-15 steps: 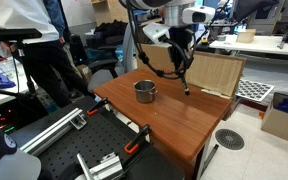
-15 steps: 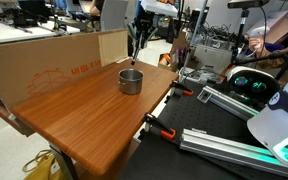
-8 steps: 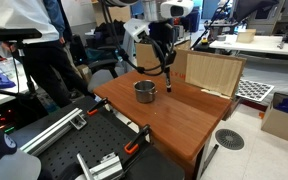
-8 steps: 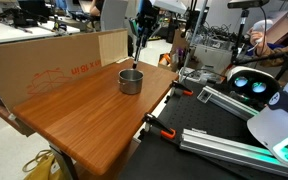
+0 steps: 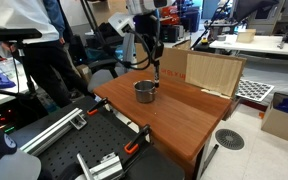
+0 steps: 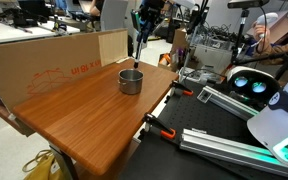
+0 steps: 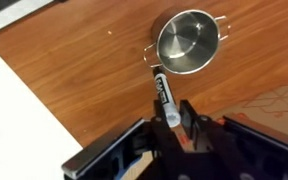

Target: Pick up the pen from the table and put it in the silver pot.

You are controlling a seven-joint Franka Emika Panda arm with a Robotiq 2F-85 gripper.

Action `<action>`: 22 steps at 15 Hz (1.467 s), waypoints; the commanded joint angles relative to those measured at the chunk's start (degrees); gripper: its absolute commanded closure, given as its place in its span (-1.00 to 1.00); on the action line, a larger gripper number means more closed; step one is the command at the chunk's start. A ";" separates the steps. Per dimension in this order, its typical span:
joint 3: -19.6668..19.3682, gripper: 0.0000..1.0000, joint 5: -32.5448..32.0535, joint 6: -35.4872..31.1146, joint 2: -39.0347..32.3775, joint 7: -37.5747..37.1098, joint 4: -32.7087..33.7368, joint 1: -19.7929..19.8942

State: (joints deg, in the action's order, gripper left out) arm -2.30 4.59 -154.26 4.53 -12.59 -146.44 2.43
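Observation:
My gripper [image 7: 171, 122] is shut on the pen [image 7: 161, 92], a slim black marker with a pale end that sticks out from the jaws. It hangs in the air above the reddish-brown table [image 7: 94, 70], close beside the silver pot [image 7: 187, 40] and not over its opening. In both exterior views the gripper [image 5: 155, 66] [image 6: 135, 45] hovers near the pot [image 5: 145, 91] [image 6: 131, 80], with the pen [image 5: 156, 74] hanging down from it. The pot's shiny inside looks empty in the wrist view.
A large cardboard sheet [image 6: 54, 62] stands along one edge of the table, and a cardboard box [image 5: 212, 72] stands at another. A person [image 5: 39, 50] stands beside the table. Clamps [image 6: 162, 128] sit beside the table's edge. A round grey floor grille [image 5: 229, 139] lies below.
My gripper has carried the pen a short way over the table and a little higher, to close beside the pot.

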 commanded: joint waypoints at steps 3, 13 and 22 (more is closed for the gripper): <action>2.36 0.88 -3.32 -1.72 4.79 -0.28 -4.58 -0.27; 5.69 0.88 -7.78 0.44 1.50 -3.93 -2.77 -0.12; 4.17 0.88 -7.18 10.75 -10.58 -3.79 8.11 -1.33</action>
State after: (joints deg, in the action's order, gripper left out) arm 3.17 -1.49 -147.83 -2.07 -14.97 -142.88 2.27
